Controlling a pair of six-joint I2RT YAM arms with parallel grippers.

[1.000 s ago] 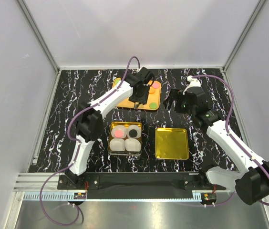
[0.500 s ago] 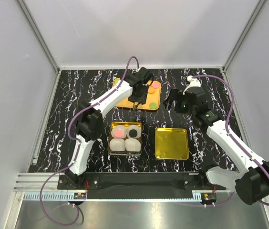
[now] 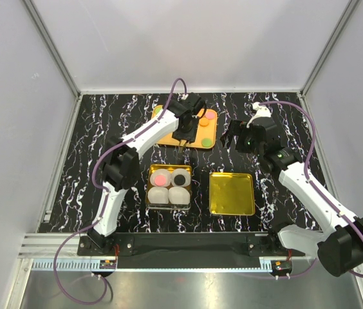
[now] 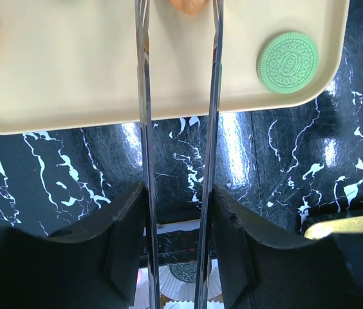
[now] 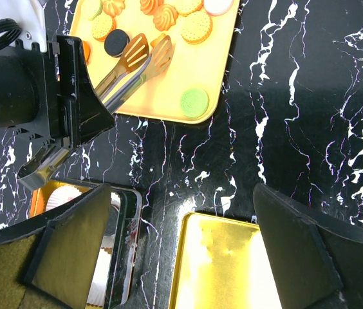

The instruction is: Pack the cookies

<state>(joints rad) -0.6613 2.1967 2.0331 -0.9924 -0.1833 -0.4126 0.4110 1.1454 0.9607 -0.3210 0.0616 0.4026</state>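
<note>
Cookies (image 5: 196, 27) mostly lay on the orange tray (image 3: 167, 137) at the far side of the table (image 3: 104, 122), so the packing looked barely begun. In the gold tin (image 3: 148, 187) nearer the arms, four paper cups (image 3: 179, 197) sat in a square. The far left cup held a pink cookie (image 3: 161, 179) and the far right cup a black one (image 3: 181, 177). The two near cups looked white and empty. The tin's lid (image 3: 232, 193) lay just beside it on the right, off the tin.

On the tray were orange round and flower-shaped cookies, a black one, a pink one at the far corner, and a green one (image 4: 288, 53) alone near the tray's near corner.

The left gripper (image 4: 178, 190) hung over the tray's near edge, its fingers pinching a pair of tongs (image 5: 133, 67). The flat tong tips stood slightly apart above the tray, close to an orange cookie, with nothing visibly between them. The right gripper (image 5: 183, 212) hovered to the right of the tray with its fingers spread wide and nothing in them.

By my reckoning, most of the cookies had yet to go into the cups, and the lid had yet to go on.
</note>
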